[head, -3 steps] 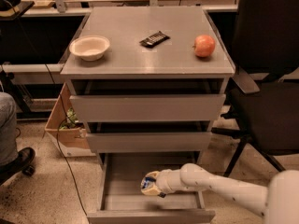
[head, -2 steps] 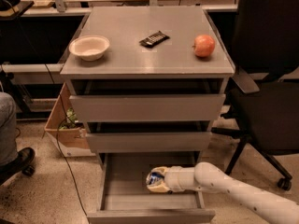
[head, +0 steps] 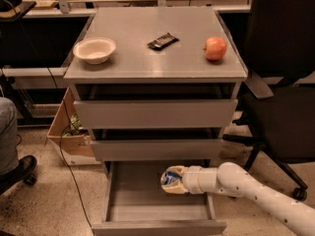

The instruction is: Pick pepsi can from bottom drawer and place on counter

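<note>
The bottom drawer (head: 157, 210) is pulled open at the foot of the grey cabinet. My gripper (head: 170, 180) reaches in from the right on a white arm and is shut on the pepsi can (head: 169, 177). The can is dark blue with a silver top and lies tilted in the fingers, held a little above the drawer floor near its back right. The counter (head: 157, 58) is the flat grey top of the cabinet, well above the gripper.
On the counter sit a white bowl (head: 94, 49) at left, a flat black snack bar (head: 162, 41) in the middle and a red apple (head: 215, 48) at right. A black office chair (head: 280, 82) stands right of the cabinet. A cardboard box (head: 71, 127) stands left.
The gripper with the can has moved right and up from the drawer floor, and the arm has drawn back to the right.
</note>
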Controlling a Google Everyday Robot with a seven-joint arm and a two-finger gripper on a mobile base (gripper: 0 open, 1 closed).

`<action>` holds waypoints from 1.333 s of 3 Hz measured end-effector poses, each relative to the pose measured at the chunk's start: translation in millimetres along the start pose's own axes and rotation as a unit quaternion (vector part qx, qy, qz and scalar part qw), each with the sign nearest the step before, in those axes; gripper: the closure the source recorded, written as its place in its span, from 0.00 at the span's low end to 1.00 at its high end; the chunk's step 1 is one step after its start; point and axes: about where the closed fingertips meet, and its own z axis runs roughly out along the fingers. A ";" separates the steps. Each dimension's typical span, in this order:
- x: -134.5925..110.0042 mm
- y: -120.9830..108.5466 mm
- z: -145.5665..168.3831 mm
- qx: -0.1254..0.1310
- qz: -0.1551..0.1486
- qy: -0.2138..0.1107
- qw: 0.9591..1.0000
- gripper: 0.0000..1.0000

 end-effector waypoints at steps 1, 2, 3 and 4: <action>-49.8 -2.5 -43.1 0.036 -0.022 -0.015 0.999 1.00; -99.3 -5.4 -95.5 0.075 -0.044 -0.042 0.995 1.00; -177.9 -12.6 -165.6 0.121 -0.091 -0.082 0.985 1.00; -227.2 -32.7 -203.3 0.141 -0.108 -0.107 0.978 1.00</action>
